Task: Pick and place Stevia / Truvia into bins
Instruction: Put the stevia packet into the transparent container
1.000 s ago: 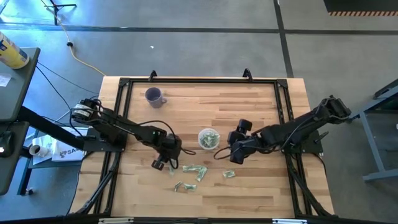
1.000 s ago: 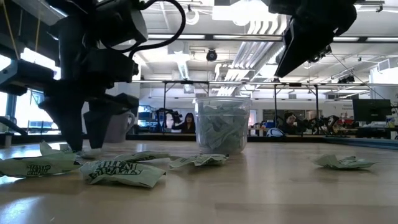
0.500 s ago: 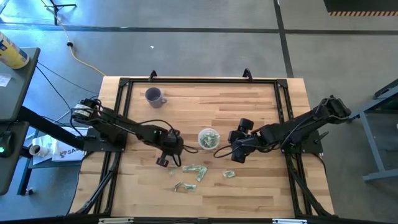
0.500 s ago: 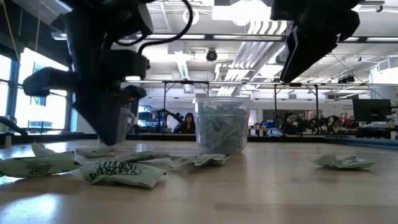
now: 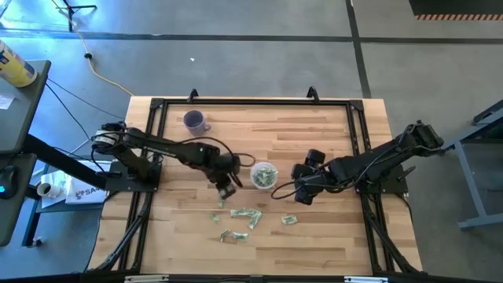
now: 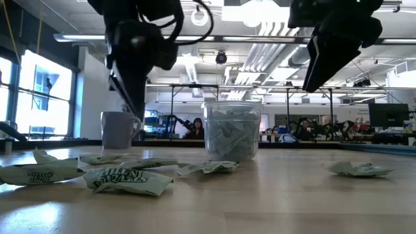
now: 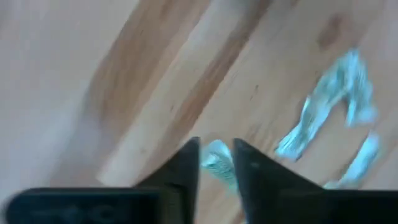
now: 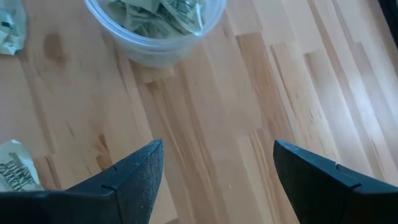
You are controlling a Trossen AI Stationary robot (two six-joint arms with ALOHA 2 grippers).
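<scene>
Broadly, the wooden table (image 5: 330,126) carries everything, with both dark arms reaching in toward its middle. Clock directions here are taken from the overhead view, with twelve at the far edge.

The left gripper (image 5: 227,188) hangs raised off the wood just beside the cup (image 5: 264,174), at about eight o'clock of it. That looks like the carry toward a drop. A pale green scrap shows right at its tip in the wrist view. Whether that scrap is gripped or only lies on the boards beyond, I cannot tell.

The right gripper (image 5: 302,194) waits near the cup at four o'clock, jaws spread wide and holding nothing. Most likely it is kept back so the two arms do not meet over the rim.

The clear cup stands upright near the table's centre, already well filled with sachets. The purple mug (image 5: 194,121) sits well apart at ten o'clock, out of every path.

The loose sachets (image 5: 245,216) lie scattered flat at six to seven o'clock of the cup. A lone sachet (image 5: 288,219) lies at five o'clock, near the right gripper. Nothing stands between the left gripper and the cup. The likeliest hindrance is the right gripper, close on the cup's other side.
</scene>
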